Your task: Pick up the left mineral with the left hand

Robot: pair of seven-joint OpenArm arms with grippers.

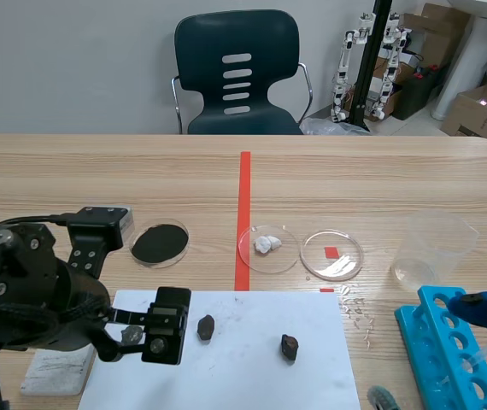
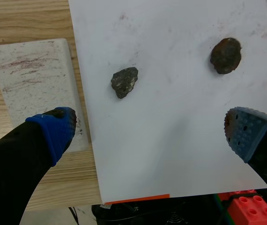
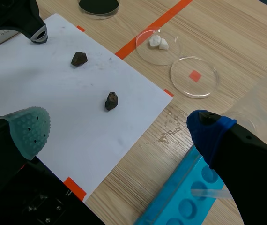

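With left gripper point(image 2: 150, 133) spread wide, empty, above the left edge of the paper sheet point(image 2: 171, 37), calls for a short forward drop onto the grey mineral point(image 2: 124, 82) on that sheet, long axis slanted across the gap.

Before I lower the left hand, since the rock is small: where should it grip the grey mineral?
Come straight down and pinch its flanks. The grey mineral lies low on the white paper, bare paper around it, ahead of the open left hand; a side approach would likely push it.
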